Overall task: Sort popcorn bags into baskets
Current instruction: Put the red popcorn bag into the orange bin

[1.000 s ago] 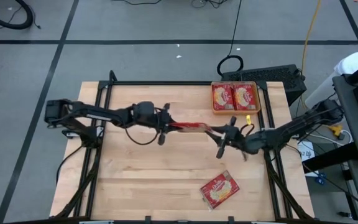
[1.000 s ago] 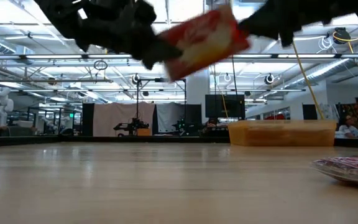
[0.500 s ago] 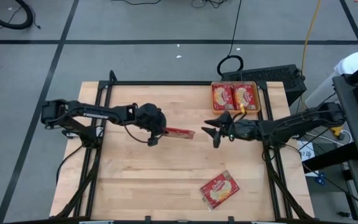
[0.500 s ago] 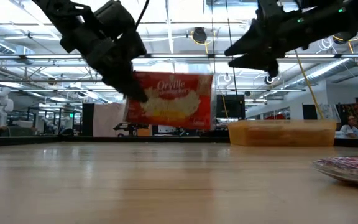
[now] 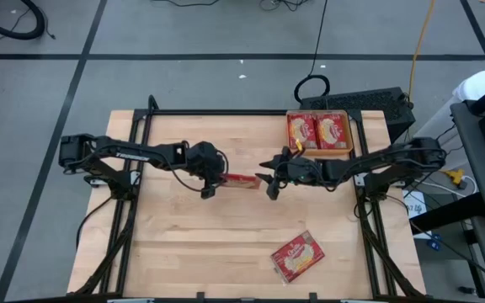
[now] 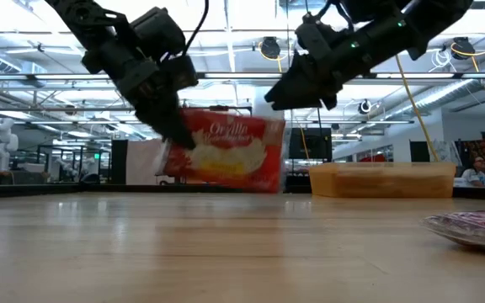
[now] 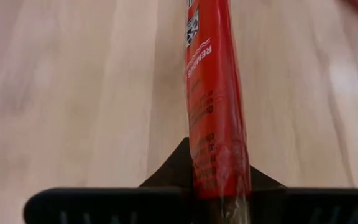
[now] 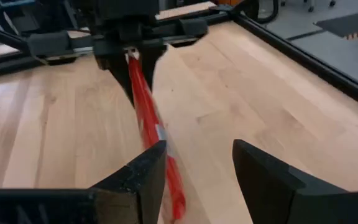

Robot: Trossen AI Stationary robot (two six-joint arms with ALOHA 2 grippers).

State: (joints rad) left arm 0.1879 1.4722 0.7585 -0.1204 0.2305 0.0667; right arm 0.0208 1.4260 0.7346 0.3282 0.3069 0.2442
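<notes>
My left gripper (image 5: 217, 178) is shut on a red popcorn bag (image 5: 241, 180) at the table's middle; the low view shows the bag's cream-yellow picture face (image 6: 226, 156). My right gripper (image 5: 268, 183) is open just right of it. In the right wrist view (image 8: 197, 162) the bag's free end (image 8: 166, 180) stands between its fingers, close beside one; I cannot tell whether they touch. The orange basket (image 5: 319, 153) at the far right holds two bags (image 5: 318, 130). Another bag (image 5: 297, 257) lies flat on the table near the front edge. My left gripper pinches the bag's left short end (image 7: 219, 174) between its two fingers. The fingers come slanting down from the table's left, along the bag. The bag stands on its long edge, faces upright, sticking out toward the right and clear of the table.
Dark frame rails (image 5: 226, 112) run along the table's far edge and down both sides. Bare wood (image 5: 192, 244) lies at the near left. A black box (image 5: 369, 103) sits behind the basket.
A second ago both grippers met at the bag, held tilted and higher. My right gripper moved toward the table's left, opening wider. The bag has turned onto its edge in my left gripper and come lower.
</notes>
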